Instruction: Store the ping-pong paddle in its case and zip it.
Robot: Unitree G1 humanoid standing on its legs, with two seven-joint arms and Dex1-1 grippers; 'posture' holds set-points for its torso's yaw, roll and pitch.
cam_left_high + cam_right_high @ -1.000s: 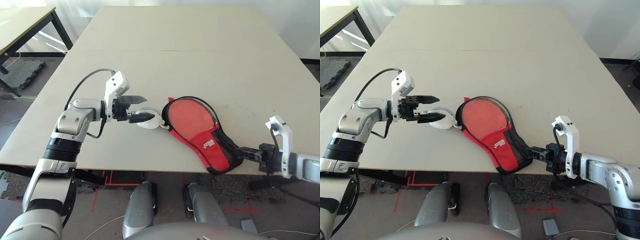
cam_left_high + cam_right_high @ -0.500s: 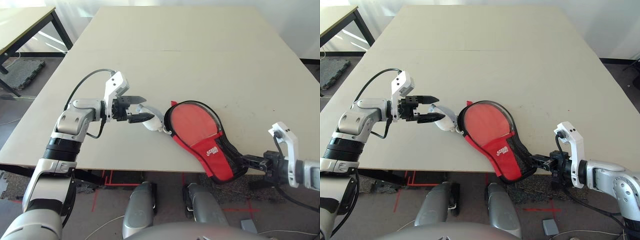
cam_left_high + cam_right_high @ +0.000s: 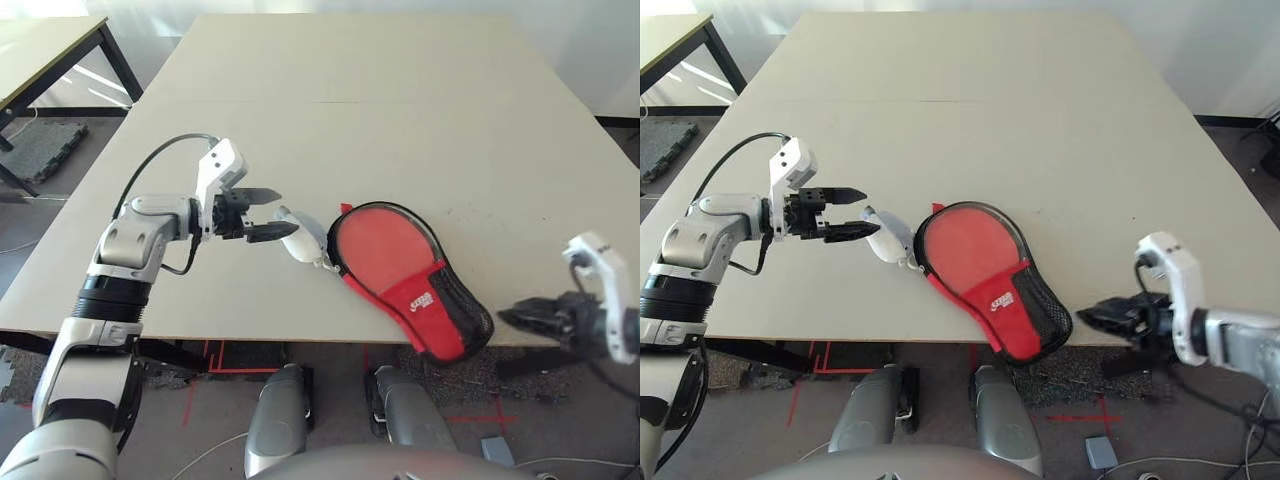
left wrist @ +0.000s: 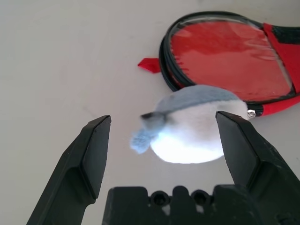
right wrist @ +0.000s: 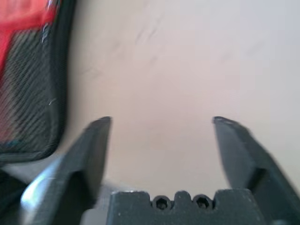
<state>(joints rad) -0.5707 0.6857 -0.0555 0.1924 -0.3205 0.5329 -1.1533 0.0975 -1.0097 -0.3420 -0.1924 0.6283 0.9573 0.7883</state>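
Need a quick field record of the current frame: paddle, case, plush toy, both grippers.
paddle: red face visible inside the open case
case: flat on the table, narrow end at the near edge, zipper not closed
plush toy: white-blue, beside the case's round end
left gripper: open, jaws above and short of the plush toy, not closed on it
right gripper: open, off the case, beside its narrow end

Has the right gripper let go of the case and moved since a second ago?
Yes. The right gripper, which was clamped on the case's handle end a second ago, is now open and clear of it, pulled back further right over the table's near edge.
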